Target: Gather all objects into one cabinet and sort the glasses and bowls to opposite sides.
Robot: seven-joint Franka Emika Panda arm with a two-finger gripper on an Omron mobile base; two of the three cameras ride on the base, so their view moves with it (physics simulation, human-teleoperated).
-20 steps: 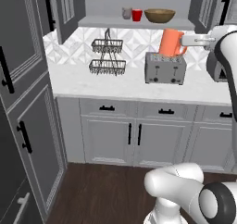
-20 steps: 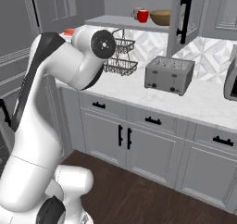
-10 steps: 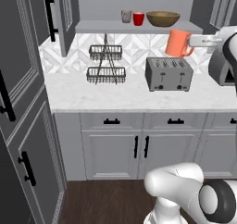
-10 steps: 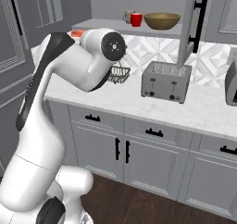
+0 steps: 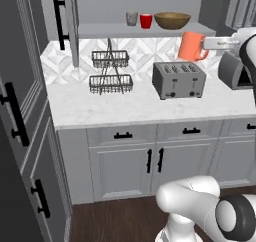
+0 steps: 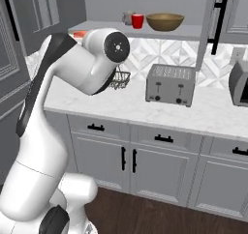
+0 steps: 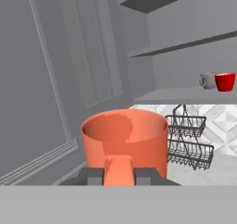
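**Orange mug in hand, shelf up and to the left**

The orange mug [image 5: 190,46] is off the counter and upright, held above the toaster [image 5: 179,79] and a little to its right in the left base view. In the hand view its handle points straight back at the camera and the two dark fingers [image 7: 95,176] sit against either side of that handle. I read the gripper [image 5: 206,45] as pinched on the handle, with the mug's open mouth facing up.

The relation I steer by: the open cabinet's shelf [image 5: 100,31] lies higher than the mug and off to its left in the left base view. The grey mug [image 5: 131,18], the red cup [image 5: 146,21] and the wooden bowl [image 5: 172,20] already stand on it in a row, the two cups just beside each other, the bowl to their right. In the hand view the same two cups show far ahead and to the right, above the wire rack [image 7: 189,136].

My judgement is that the mug must rise and cross leftward to join the cup end of the shelf, with the bowl keeping the other side. The open cabinet door [image 5: 64,16] with its black bar handle [image 5: 59,17] bounds that end, and free shelf lies left of the grey mug. The rack stands on the counter below that stretch, so I would carry the mug above it.
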